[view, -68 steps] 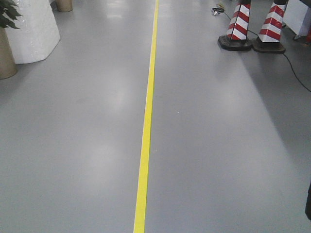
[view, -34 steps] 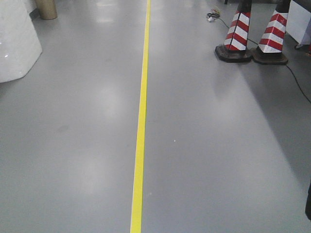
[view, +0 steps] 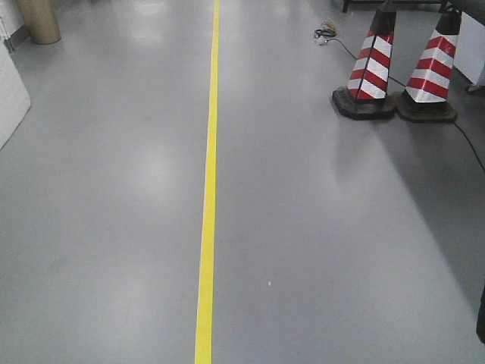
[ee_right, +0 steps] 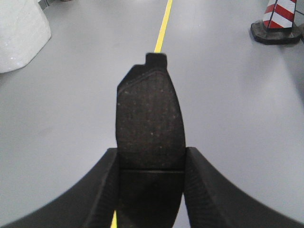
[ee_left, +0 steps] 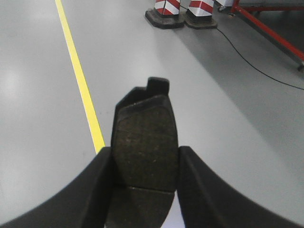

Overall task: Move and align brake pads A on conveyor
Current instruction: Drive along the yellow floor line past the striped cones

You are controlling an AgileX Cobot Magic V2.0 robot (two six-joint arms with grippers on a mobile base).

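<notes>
Each wrist view shows one dark grey brake pad held upright between black fingers. In the left wrist view my left gripper [ee_left: 145,156] is shut on a brake pad [ee_left: 145,137], whose end tab points up and whose thin groove crosses near the fingers. In the right wrist view my right gripper [ee_right: 151,159] is shut on another brake pad [ee_right: 149,128], held the same way. Both pads hang over grey floor. The conveyor is out of view. The front view shows neither gripper.
A yellow floor line [view: 208,189] runs straight ahead over grey floor. Two red-and-white striped cones [view: 398,68] stand at the far right with a black cable [view: 466,144] trailing by them. A white wrapped object [ee_right: 19,33] stands left, a red frame [ee_left: 270,31] right.
The front view has shifted: the white wrapped object has slid out at the left, the cones sit lower in the frame and the yellow line has moved left.
</notes>
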